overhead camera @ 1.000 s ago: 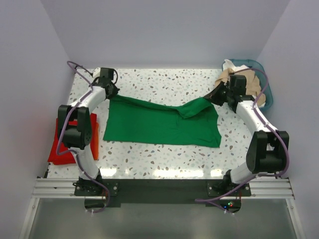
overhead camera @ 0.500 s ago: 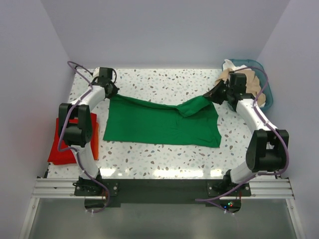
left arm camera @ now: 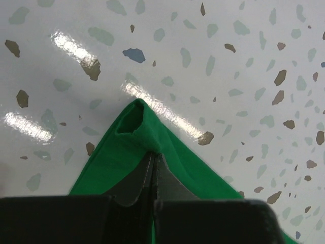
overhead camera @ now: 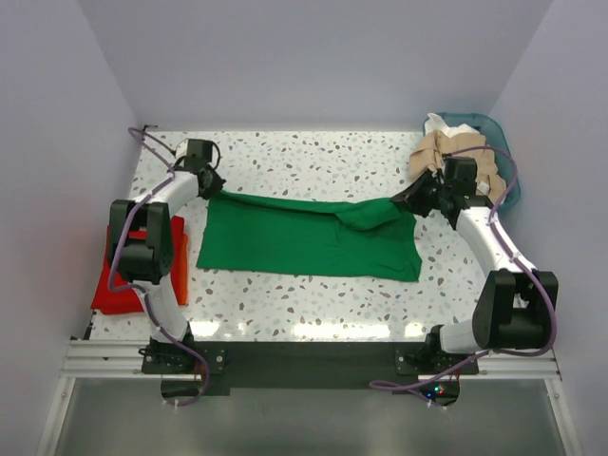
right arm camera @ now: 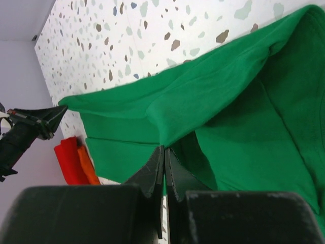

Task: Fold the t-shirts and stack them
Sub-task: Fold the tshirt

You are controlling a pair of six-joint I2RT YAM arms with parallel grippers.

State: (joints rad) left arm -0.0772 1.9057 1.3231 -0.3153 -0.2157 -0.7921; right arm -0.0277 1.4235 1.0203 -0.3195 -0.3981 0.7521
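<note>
Firmly closed, the left end effector and right end effector pinch opposite ends of the green t-shirt.

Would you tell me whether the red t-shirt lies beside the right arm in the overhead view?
No, the red t-shirt lies beside the left arm, far from the right arm.
</note>
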